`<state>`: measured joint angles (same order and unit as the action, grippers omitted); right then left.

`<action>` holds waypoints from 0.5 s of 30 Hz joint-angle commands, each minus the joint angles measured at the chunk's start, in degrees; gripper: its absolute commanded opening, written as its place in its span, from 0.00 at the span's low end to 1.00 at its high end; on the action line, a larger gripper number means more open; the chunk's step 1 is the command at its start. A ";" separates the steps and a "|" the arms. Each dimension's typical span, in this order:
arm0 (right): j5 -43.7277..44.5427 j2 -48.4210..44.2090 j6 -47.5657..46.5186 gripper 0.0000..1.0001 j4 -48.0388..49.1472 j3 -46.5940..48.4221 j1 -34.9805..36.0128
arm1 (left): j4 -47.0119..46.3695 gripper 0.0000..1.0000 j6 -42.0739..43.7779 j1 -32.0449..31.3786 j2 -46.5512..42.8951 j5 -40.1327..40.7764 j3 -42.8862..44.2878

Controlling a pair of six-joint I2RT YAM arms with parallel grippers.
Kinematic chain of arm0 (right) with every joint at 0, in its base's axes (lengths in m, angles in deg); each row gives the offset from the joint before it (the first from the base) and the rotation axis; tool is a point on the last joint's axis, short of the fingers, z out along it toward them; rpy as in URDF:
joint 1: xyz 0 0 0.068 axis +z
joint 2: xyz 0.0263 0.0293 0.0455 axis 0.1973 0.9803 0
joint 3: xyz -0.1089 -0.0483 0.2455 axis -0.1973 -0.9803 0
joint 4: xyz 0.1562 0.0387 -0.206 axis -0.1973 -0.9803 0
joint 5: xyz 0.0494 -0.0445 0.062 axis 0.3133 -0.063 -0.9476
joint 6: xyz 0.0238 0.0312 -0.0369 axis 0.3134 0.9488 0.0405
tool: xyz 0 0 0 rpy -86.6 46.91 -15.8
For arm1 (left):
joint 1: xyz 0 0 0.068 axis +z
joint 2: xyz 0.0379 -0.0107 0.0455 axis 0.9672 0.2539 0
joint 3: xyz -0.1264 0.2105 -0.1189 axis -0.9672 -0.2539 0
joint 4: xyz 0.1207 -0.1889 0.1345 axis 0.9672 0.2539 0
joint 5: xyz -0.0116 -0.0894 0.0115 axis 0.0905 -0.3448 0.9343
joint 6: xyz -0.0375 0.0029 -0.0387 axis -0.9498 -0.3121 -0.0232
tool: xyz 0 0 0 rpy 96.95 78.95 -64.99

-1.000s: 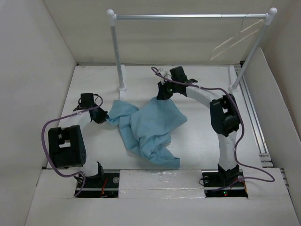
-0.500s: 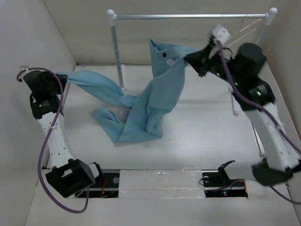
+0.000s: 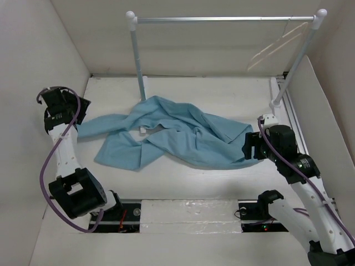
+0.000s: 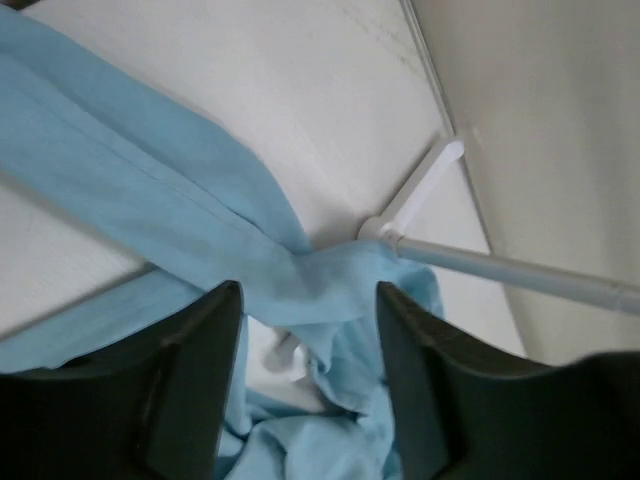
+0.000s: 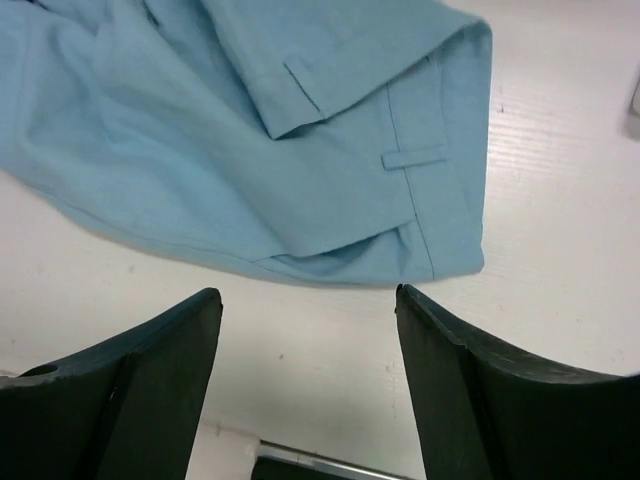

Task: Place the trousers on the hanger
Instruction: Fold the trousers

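- The trousers (image 3: 166,136) lie rumpled on the worktop (image 3: 222,100), in front of the rail (image 3: 222,19).
- The hanger (image 3: 275,47) hangs at the rail's right end, well apart from them.
- Left gripper (image 4: 305,330), left of the rail: jaws partly apart, gripping nothing.
- Right gripper (image 5: 305,300), near the rail's right post: jaws wide, empty.

The white table (image 3: 222,185) before me carries the light blue trousers (image 3: 177,137), rumpled across its middle; the clothes rail (image 3: 222,19) stands at its far edge.
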<state>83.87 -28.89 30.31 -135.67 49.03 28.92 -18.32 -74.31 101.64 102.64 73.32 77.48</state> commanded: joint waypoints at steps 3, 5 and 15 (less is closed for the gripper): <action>-2.62 2.92 -2.66 0.74 7.72 3.22 -0.40 | 0.84 0.61 5.58 -5.94 -4.24 4.68 -0.54; -3.96 5.83 -4.17 0.55 9.31 1.90 -0.40 | 2.51 0.64 7.60 -13.92 -6.16 10.01 -1.59; -10.19 29.01 -5.05 0.60 32.41 -2.59 -4.36 | -0.83 0.66 -1.61 -62.79 -0.57 20.76 -9.52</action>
<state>78.34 -3.69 26.64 -115.58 46.02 24.74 -18.56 -71.99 46.61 99.95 89.02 67.79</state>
